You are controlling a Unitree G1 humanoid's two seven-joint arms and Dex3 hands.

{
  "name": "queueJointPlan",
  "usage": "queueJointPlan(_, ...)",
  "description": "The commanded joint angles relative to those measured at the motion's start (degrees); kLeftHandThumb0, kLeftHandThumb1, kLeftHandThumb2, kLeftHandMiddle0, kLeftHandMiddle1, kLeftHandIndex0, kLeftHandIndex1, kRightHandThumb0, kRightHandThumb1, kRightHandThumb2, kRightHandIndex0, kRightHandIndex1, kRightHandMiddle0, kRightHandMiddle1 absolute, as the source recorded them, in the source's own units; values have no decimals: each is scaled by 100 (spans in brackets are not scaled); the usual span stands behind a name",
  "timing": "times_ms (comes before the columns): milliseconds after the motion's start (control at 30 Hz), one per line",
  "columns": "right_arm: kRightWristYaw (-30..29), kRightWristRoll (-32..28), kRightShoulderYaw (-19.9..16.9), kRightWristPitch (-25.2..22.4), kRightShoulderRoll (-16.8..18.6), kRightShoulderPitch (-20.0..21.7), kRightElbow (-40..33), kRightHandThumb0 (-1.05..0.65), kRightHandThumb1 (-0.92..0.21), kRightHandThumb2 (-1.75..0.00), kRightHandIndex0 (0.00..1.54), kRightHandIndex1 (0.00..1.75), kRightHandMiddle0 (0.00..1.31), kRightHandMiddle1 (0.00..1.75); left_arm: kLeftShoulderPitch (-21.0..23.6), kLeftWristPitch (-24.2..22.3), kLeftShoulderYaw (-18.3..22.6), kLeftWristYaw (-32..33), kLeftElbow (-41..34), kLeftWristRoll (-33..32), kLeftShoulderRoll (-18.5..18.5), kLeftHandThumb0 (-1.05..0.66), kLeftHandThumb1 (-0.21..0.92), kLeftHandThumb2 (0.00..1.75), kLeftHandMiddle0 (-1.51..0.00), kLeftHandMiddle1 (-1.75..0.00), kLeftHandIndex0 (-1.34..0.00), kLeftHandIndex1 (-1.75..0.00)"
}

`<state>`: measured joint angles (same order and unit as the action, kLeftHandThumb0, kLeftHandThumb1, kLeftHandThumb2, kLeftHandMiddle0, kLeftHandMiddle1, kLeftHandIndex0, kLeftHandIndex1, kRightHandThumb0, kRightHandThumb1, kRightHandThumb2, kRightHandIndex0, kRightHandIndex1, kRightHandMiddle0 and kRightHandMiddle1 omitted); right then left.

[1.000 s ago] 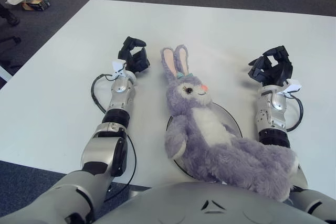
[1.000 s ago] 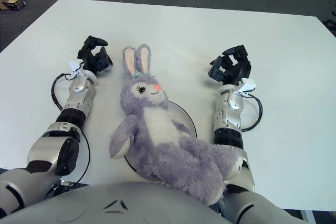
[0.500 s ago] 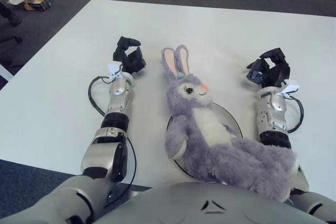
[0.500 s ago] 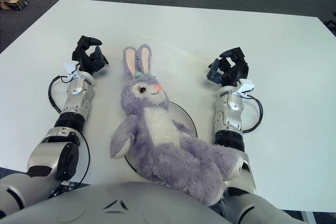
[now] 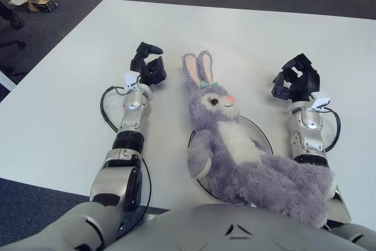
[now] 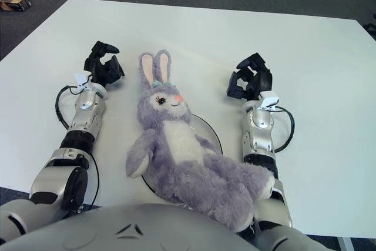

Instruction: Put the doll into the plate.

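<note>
A purple plush rabbit doll (image 5: 235, 145) with a white belly lies on its back over a round plate (image 5: 262, 135) near the table's front edge; its head and ears reach past the plate's far rim and its legs hang towards my right. My left hand (image 5: 148, 64) rests on the table left of the doll's ears, fingers relaxed and empty. My right hand (image 5: 295, 79) rests to the right of the doll's head, fingers relaxed and empty. Neither hand touches the doll.
The white table (image 5: 235, 33) stretches far beyond the hands. Dark carpet surrounds it, with a small box and crumpled paper (image 5: 32, 1) on the floor at far left.
Both hands shifted slightly on the table; the right hand drifted a little left. The doll stays on the plate.
</note>
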<state>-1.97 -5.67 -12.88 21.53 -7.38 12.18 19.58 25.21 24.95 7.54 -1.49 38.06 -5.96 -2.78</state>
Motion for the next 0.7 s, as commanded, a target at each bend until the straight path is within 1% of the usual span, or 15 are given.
queueJointPlan(0,-101,82,65,35,272,-629,174,-1,-3,-165,82,174,60,173,-641,-96,16,-74,246,-34,97,-40,58,99,-106,-175,-41,-175)
queueJointPlan(333,-281,266,166,103,278,-721,51,-1,0,-167,86,175,65,168,-720,57,17,-161,219,-3,106,-40,60,97,-101,-175,-40,-175)
queueJointPlan(667,-347,380,270,82,261,-762,15,-1,1,-167,86,175,66,166,-740,159,-2,-174,257,55,102,-40,60,96,-97,-175,-39,-175)
